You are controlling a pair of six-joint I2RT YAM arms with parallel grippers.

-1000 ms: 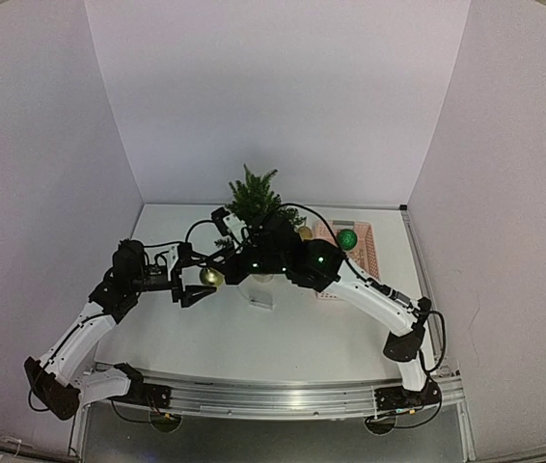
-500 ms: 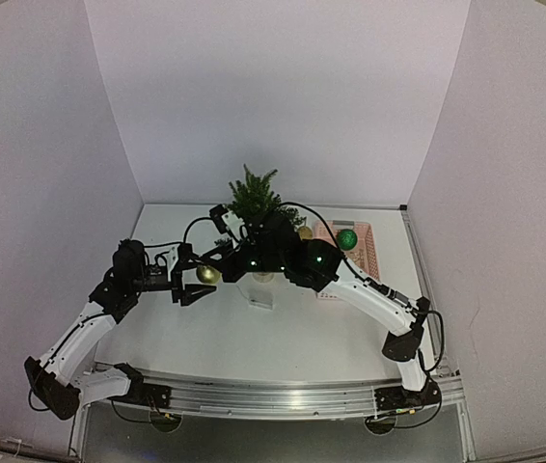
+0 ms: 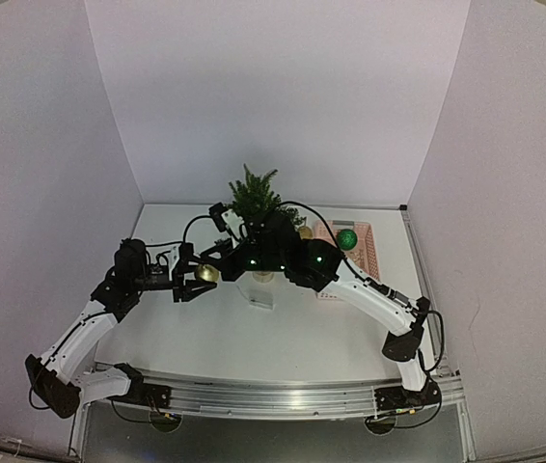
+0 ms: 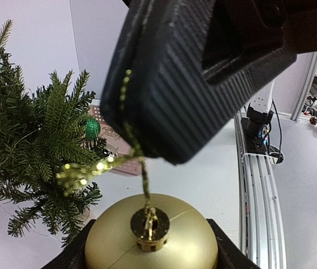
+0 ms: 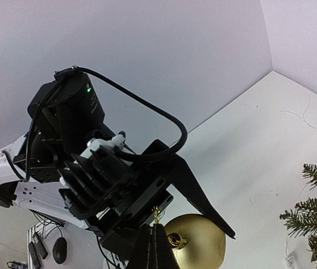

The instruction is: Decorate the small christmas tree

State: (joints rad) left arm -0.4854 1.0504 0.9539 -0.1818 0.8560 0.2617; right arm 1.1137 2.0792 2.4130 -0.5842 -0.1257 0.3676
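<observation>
The small christmas tree stands at the back middle of the table, and also shows in the left wrist view. My left gripper is shut on a gold ball ornament, which sits between its jaws. My right gripper reaches over from the right and is shut on the ball's gold string loop. In the right wrist view the shut fingertips pinch the string just above the gold ball. The ball hangs left of the tree, apart from it.
A pink basket lies right of the tree with a green ball in it. Another gold ball sits by the tree. White walls close in on three sides. A metal rail runs along the near edge.
The right gripper has moved the gold ball slightly up and left. The right gripper has stayed shut on the string.
</observation>
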